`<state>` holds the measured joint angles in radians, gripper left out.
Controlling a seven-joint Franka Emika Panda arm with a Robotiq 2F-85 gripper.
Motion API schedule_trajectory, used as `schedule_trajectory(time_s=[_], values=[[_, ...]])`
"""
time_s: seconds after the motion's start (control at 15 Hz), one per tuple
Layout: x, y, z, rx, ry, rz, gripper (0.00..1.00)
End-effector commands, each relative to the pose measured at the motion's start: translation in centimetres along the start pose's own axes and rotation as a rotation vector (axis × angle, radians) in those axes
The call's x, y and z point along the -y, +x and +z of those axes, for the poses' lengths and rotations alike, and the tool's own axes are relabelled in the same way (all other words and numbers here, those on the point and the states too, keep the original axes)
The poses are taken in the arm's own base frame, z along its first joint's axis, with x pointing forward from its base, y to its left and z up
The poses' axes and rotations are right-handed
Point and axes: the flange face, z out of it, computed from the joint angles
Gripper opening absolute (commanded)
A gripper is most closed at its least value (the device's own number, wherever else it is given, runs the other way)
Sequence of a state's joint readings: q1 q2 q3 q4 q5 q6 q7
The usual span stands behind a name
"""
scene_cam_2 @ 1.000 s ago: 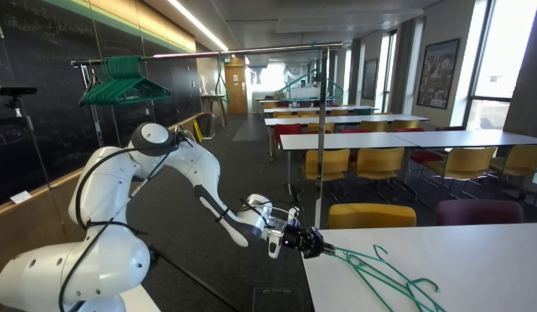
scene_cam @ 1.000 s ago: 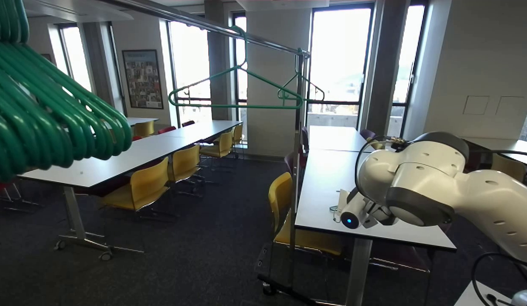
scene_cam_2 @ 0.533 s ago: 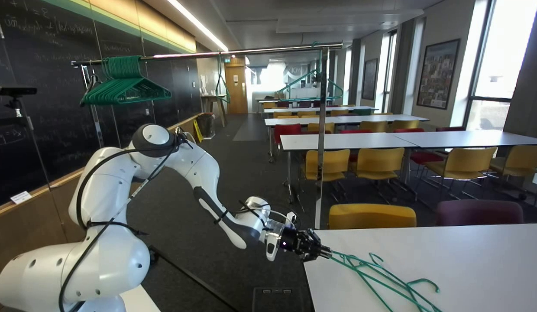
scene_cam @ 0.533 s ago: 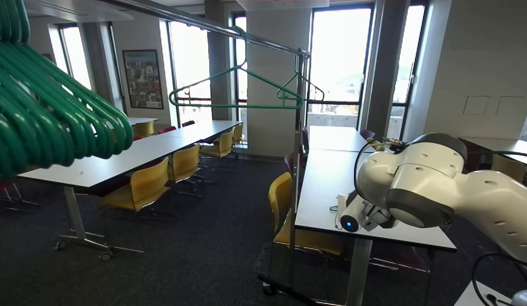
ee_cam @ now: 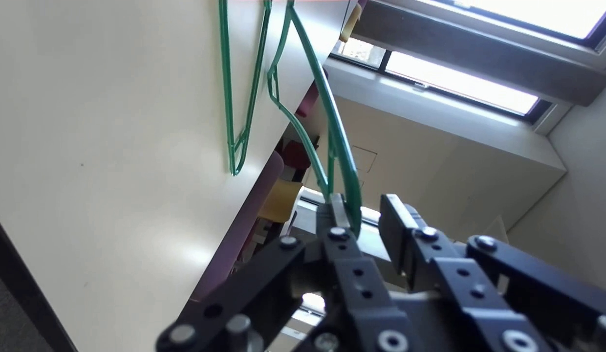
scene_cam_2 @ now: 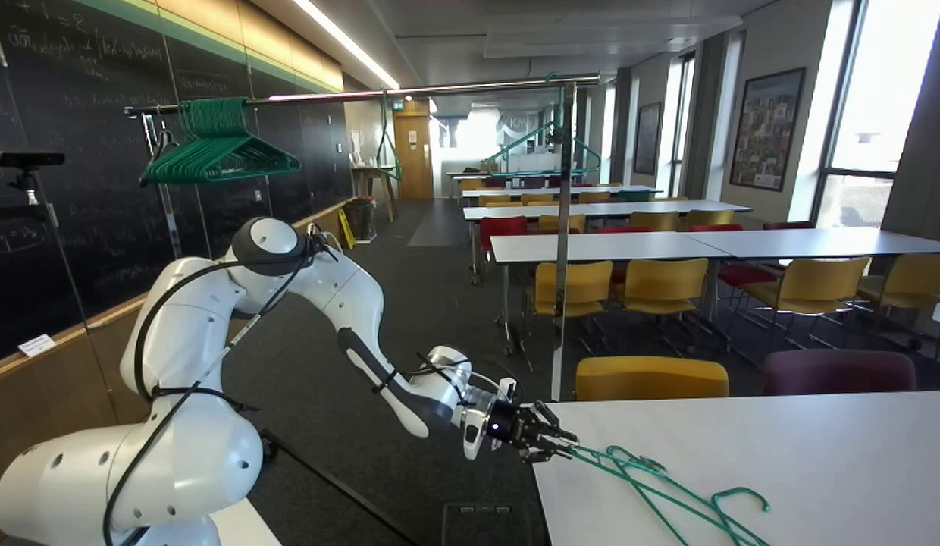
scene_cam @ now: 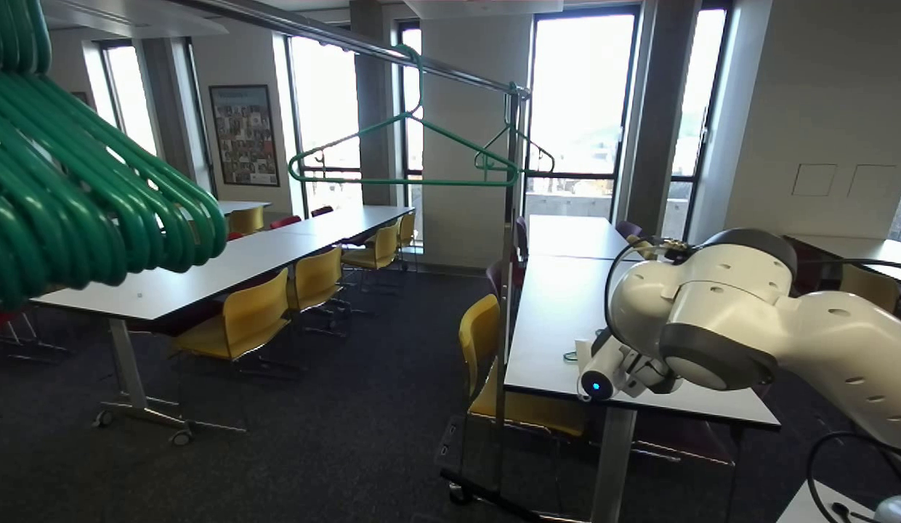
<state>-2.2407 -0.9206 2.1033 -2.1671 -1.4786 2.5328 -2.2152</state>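
Note:
My gripper (scene_cam_2: pixel 568 446) is open at the edge of the white table (scene_cam_2: pixel 841 455). In the wrist view a gap shows between the fingertips of the gripper (ee_cam: pixel 369 210). The narrow end of a green plastic hanger (ee_cam: pixel 338 127) sits in this gap, close against one finger and apart from the other finger (ee_cam: pixel 397 220). A second green hanger (ee_cam: pixel 227 83) lies on the table beside it. In an exterior view the hangers overlap, and one hook (scene_cam_2: pixel 737 489) curves up from the table. In an exterior view (scene_cam: pixel 570 357) the arm hides most of the hangers.
A metal clothes rack with a rail (scene_cam_2: pixel 455 87) and upright post (scene_cam_2: pixel 563 288) stands behind the table. A bunch of green hangers (scene_cam_2: pixel 220 155) and a few single hangers (scene_cam: pixel 403 180) hang on it. A yellow chair (scene_cam_2: pixel 652 378) and a purple chair (scene_cam_2: pixel 839 371) stand at the table.
My gripper has opened from being shut on the hanger's end and has sunk slightly. The raised hanger and its hook have dropped down toward the table.

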Motion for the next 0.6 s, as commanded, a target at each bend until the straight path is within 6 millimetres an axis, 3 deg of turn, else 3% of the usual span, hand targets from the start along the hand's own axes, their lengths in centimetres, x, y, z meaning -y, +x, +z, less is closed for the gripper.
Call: schedule_trajectory(time_s=[0.0,0.33,0.53], values=[[0.1,0.3,0.6,-0.025,-0.025,-0.029,0.57],[1.1,0.2,0.4,-0.035,-0.241,0.015,0.95],[2.3,0.0,0.2,-0.021,-0.366,0.019,1.00]])
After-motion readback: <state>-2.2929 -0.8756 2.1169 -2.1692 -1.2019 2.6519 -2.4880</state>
